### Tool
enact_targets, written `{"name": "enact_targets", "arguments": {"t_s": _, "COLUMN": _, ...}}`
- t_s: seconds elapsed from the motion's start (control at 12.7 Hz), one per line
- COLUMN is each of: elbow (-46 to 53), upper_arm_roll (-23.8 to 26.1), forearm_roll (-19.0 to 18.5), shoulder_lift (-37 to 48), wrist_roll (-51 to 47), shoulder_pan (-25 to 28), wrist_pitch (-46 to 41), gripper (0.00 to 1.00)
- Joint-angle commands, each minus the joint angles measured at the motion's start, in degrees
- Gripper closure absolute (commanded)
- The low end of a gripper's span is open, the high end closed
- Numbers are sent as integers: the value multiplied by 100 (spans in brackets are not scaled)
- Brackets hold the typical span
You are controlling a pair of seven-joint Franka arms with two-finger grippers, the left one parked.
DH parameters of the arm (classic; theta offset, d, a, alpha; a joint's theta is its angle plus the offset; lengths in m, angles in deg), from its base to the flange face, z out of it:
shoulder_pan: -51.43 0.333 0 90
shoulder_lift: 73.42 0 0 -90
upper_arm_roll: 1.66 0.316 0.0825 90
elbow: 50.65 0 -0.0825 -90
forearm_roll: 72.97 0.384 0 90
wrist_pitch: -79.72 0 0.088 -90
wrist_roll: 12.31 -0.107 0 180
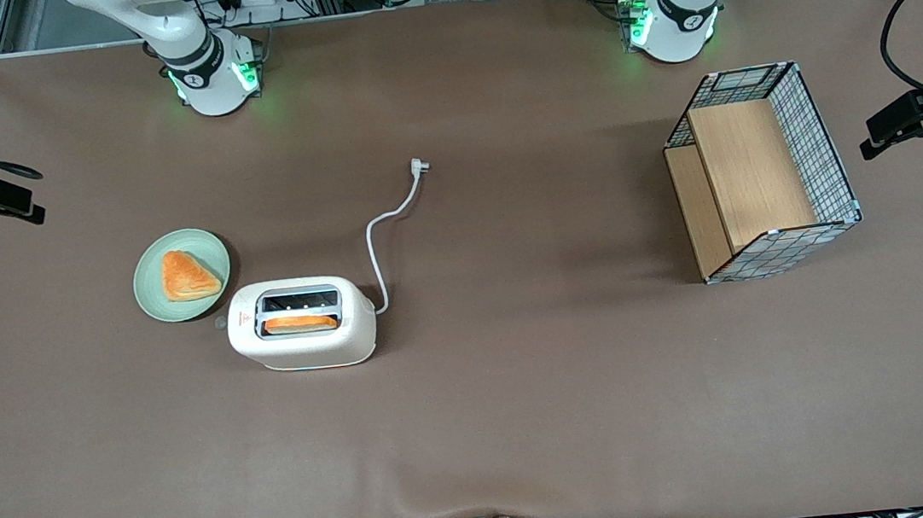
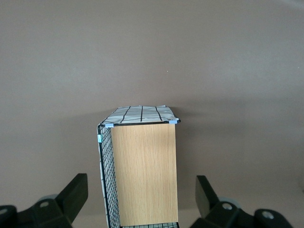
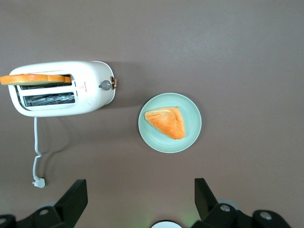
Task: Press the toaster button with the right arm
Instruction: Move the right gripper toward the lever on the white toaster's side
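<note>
Across the brown table (image 1: 530,423) the things lie well apart, and the order of attention runs from the arm down to the nub it must hit. The right arm's base, lower link and gripper show in the front view; its wrist is high above the table, looking straight down. Its gripper (image 3: 140,202) hangs well above the table, near the plate and not yet over the toaster, with the jaws spread wide and holding nothing.

Toward the working arm's end of the table stands the toaster (image 1: 302,324), with one orange slice in the slot nearer the front camera and its white cord (image 1: 383,233) trailing away from that camera. Just beside its narrow end sits a green plate (image 1: 181,275) carrying a second slice.

From that same narrow end, low down, juts the toaster button (image 3: 105,85), pale grey, facing the plate.

To press well, I judge the jaws should be closed first, brought down between plate and toaster, one fingertip set squarely on the nub, then pushed straight downward. An oblique push could slide the light toaster or clip the plate.
</note>
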Motion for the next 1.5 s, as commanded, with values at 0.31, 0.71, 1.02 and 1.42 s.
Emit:
{"name": "enact_targets", "arguments": {"t_s": 0.31, "elbow": -182, "upper_arm_roll": 59, "forearm_roll": 452, "shoulder_lift": -338, "wrist_roll": -17, "shoulder_pan": -112, "wrist_pitch": 130, "gripper": 0}}
{"name": "enact_targets", "arguments": {"t_s": 0.71, "elbow": -438, "upper_arm_roll": 59, "forearm_roll": 1075, "shoulder_lift": -758, "wrist_roll": -26, "shoulder_pan": -94, "wrist_pitch": 393, "gripper": 0}}
{"name": "enact_targets", "arguments": {"t_s": 1.02, "elbow": -447, "upper_arm_roll": 68, "forearm_roll": 1156, "shoulder_lift": -1242, "wrist_roll": -35, "shoulder_pan": -7, "wrist_pitch": 674, "gripper": 46}}
{"name": "enact_targets", "arguments": {"t_s": 1.42, "elbow": -447, "upper_arm_roll": 77, "forearm_roll": 1682, "shoulder_lift": -1769, "wrist_roll": 1, "shoulder_pan": 47, "wrist_pitch": 1140, "gripper": 96}}
